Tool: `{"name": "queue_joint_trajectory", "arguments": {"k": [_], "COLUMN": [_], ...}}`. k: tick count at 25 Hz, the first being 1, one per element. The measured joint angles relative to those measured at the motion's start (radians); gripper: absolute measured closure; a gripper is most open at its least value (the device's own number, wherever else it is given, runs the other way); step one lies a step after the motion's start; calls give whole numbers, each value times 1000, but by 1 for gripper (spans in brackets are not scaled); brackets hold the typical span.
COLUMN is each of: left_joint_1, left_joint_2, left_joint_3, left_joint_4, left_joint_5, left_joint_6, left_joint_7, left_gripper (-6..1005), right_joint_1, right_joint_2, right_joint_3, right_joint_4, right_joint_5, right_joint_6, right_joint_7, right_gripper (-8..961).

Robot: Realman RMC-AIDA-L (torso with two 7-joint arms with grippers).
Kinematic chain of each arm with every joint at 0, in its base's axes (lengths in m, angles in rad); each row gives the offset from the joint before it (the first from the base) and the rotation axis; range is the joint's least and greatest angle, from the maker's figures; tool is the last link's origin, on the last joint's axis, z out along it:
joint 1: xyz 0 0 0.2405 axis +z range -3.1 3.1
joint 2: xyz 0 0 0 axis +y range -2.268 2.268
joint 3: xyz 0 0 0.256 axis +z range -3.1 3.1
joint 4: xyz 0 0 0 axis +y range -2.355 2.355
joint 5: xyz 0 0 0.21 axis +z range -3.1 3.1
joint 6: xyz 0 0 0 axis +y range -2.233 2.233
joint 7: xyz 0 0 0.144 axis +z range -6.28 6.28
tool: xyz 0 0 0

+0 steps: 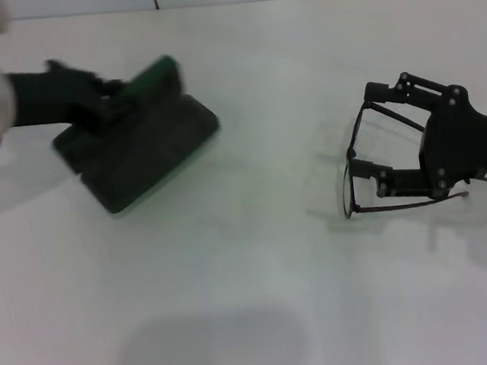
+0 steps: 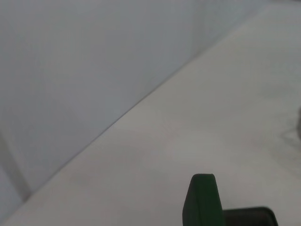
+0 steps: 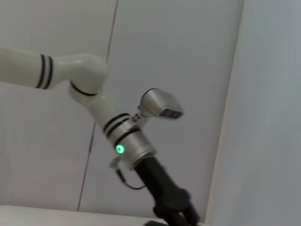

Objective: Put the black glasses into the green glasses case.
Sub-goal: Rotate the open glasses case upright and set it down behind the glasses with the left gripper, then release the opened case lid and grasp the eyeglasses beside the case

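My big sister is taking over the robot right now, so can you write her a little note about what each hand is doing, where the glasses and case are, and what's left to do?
Left gripper: at the green glasses case on the table's left side, touching its raised lid; I can't tell whether the fingers are closed on it.
Right gripper: on the right side, fingers spread wide around the black glasses, which lie on the table.
Done: the case looks partly open, and both grippers are at their things.
Left: grip the glasses, lift them, carry them across to the case, and set them inside.
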Motion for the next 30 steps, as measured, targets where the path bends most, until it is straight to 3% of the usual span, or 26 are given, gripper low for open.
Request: {"name": "queue_joint_trajectory", "arguments": {"k": [7, 21, 26, 30], "left_joint_1": [-125, -180, -176, -97], "left_joint_2": [-1, -6, -4, -4], "left_joint_3": [135, 338, 265, 145], "left_joint_4": [-73, -102, -99, -97], "left_joint_5": [-13, -48, -70, -273], "left_joint_6": [3, 15, 41, 95], "left_joint_7": [160, 149, 117, 166], "left_gripper": [762, 702, 680, 635], "right_joint_1": [-35, -94, -105, -99], "right_joint_2": [2, -8, -7, 5], "right_joint_3": [-2, -3, 10, 61], "right_joint_4": [7, 6, -5, -4], "right_joint_5": [-4, -7, -25, -12], "right_joint_6": [-58, -87, -94, -74], "right_joint_7": [-68, -85, -112, -103], "right_gripper": [90, 94, 96, 96]}}
